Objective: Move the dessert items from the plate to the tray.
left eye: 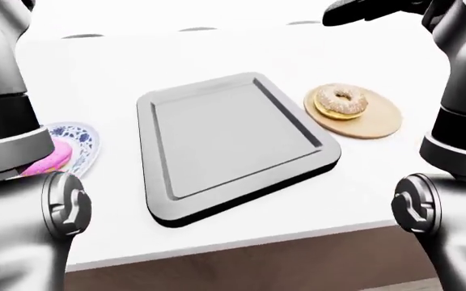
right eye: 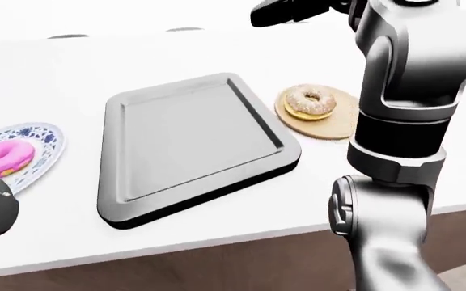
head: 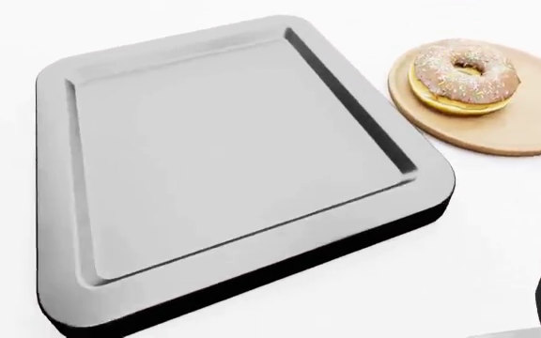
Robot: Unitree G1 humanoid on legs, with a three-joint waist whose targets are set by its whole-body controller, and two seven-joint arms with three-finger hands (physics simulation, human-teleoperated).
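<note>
A white counter (left eye: 241,54) is carrying everything. The grey tray (head: 223,155) is lying bare at its middle. To the tray's right, a sprinkled donut (head: 465,76) is sitting on a round wooden plate (head: 524,127); to its left, a pink donut (right eye: 5,156) is resting on a blue-patterned plate (right eye: 43,136). The right hand (right eye: 285,10) is hanging dark above the counter, seemingly holding nothing, though its finger spacing cannot be judged. The left hand is in view near the pink donut.

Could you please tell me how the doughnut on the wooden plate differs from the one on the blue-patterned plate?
The sprinkled tan-glazed doughnut sits on a plain round wooden plate, right of the grey tray; the pink-glazed doughnut sits on a blue-and-white patterned plate, left of it. Both are ring-shaped, lying flat, untouched.
</note>
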